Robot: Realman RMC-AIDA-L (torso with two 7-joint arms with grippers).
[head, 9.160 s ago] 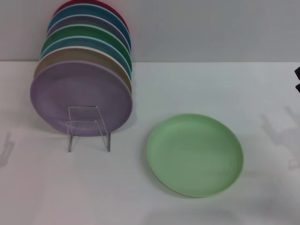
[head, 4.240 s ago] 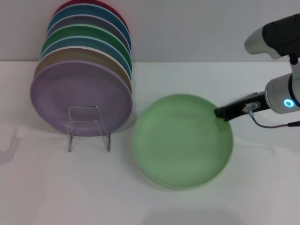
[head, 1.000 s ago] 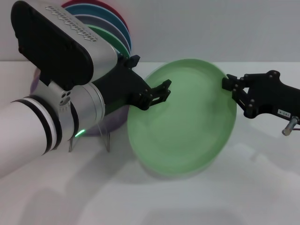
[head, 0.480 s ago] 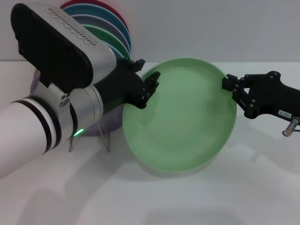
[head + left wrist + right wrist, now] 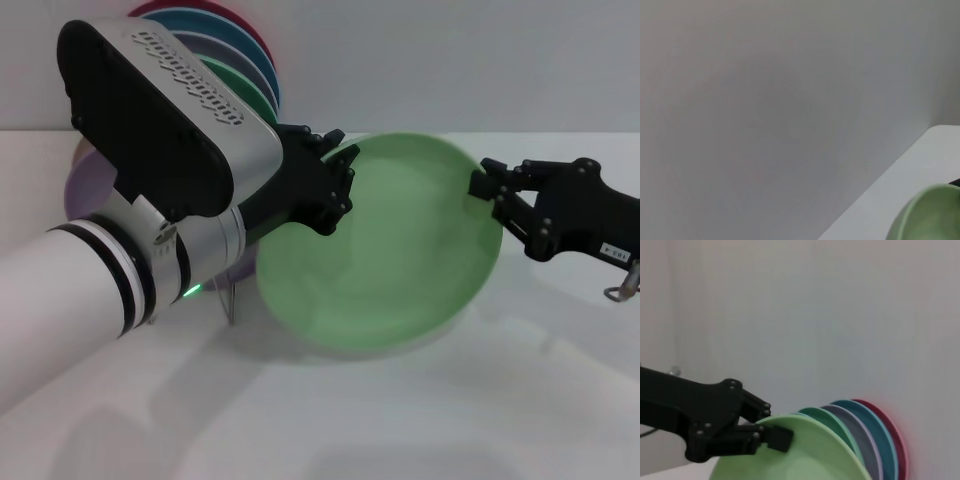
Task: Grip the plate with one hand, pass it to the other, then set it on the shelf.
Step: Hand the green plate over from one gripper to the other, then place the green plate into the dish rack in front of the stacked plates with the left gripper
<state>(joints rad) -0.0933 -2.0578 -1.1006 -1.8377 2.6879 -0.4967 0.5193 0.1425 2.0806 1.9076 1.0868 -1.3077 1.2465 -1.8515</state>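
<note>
The pale mint-green plate [image 5: 390, 250] is held tilted above the table, its face toward me. My right gripper [image 5: 487, 187] is shut on its right rim. My left gripper [image 5: 335, 165] is at the plate's upper left rim, nearly shut, with its fingers on either side of the edge. The wire rack [image 5: 232, 300] is mostly hidden behind my left arm; only one leg shows. A part of the plate's edge shows in the left wrist view [image 5: 930, 215]. In the right wrist view black jointed fingers [image 5: 767, 436] clamp the plate's rim [image 5: 810, 440].
Several coloured plates [image 5: 240, 60] stand upright in the rack at the back left, the lilac plate [image 5: 85, 190] in front. They also show in the right wrist view [image 5: 875, 435]. My large left arm [image 5: 150, 200] hides most of the rack. A grey wall stands behind the white table.
My left gripper has moved right onto the plate's left rim. The plate has tipped a little flatter and lower. My right gripper keeps its hold on the right rim.
</note>
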